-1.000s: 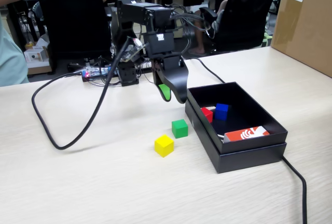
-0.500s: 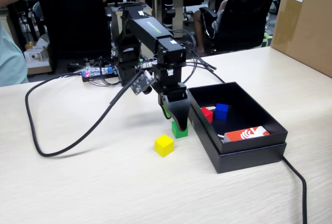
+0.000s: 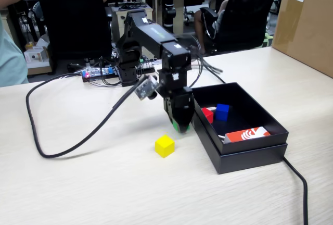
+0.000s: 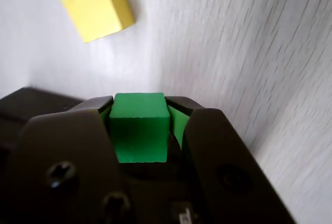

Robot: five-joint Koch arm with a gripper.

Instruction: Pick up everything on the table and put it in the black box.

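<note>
In the wrist view the green cube (image 4: pixel 139 128) sits between the green-padded jaws of my gripper (image 4: pixel 139 102), which is shut on it, both pads against its sides. In the fixed view the gripper (image 3: pixel 178 127) points straight down at the table (image 3: pixel 104 183), just left of the black box (image 3: pixel 255 156), and hides nearly all of the green cube. The yellow cube (image 3: pixel 164 146) (image 4: pixel 97 7) lies free on the table a little left of the gripper. A red cube (image 3: pixel 208 114) and a blue cube (image 3: pixel 222 111) lie inside the box.
An orange-red card (image 3: pixel 247 134) lies in the box's near corner. A black cable (image 3: pixel 52 152) loops over the table's left side, and another cable (image 3: pixel 299 183) runs off past the box. A brown carton (image 3: pixel 307 22) stands at the back right.
The gripper came down and to the right from above the table onto the green cube, and its jaws now grip that cube. The yellow cube has not moved.
</note>
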